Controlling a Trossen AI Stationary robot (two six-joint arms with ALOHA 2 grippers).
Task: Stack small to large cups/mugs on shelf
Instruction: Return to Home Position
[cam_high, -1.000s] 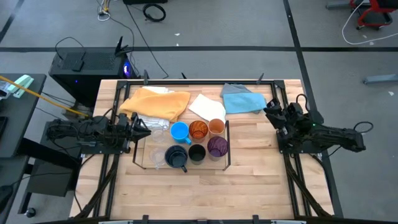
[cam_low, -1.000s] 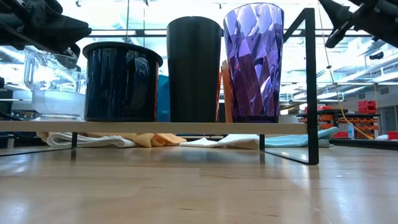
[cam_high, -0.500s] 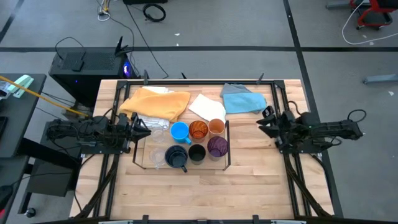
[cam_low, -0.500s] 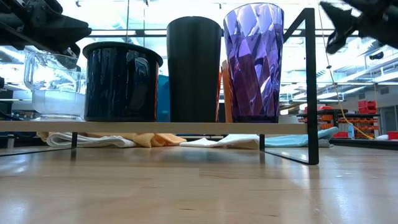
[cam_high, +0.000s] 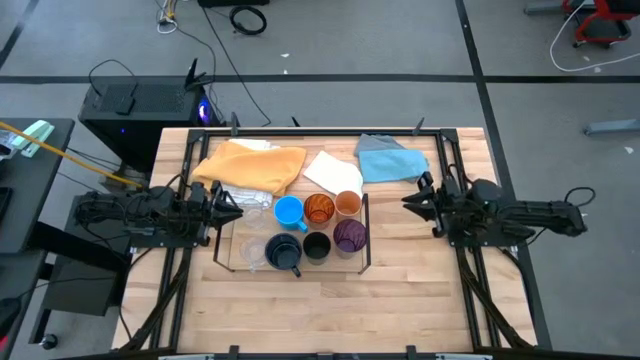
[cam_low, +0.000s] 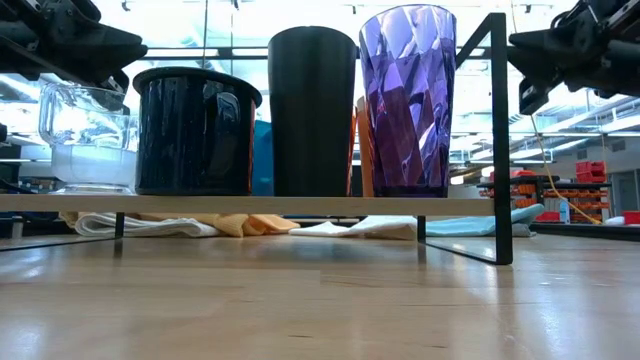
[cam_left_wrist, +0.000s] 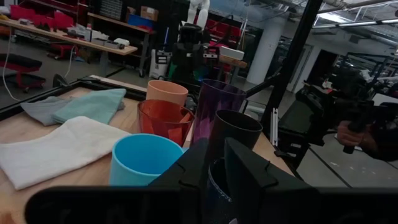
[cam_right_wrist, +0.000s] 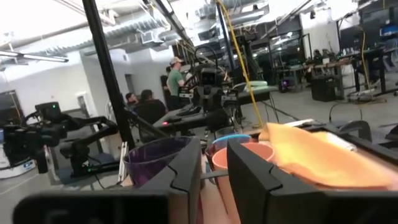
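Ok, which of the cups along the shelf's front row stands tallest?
The purple tumbler, at the right end of the shelf: its rim tops the black cup and sits well above the navy mug.

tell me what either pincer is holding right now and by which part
Nothing is held: the left pincer and right pincer are both empty, off to either side of the shelf.

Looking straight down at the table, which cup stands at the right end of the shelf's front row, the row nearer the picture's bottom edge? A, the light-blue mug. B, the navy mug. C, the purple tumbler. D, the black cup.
C: the purple tumbler closes the right end of the front row on the shelf, with the black cup next to it on its left. The low view shows the same order.
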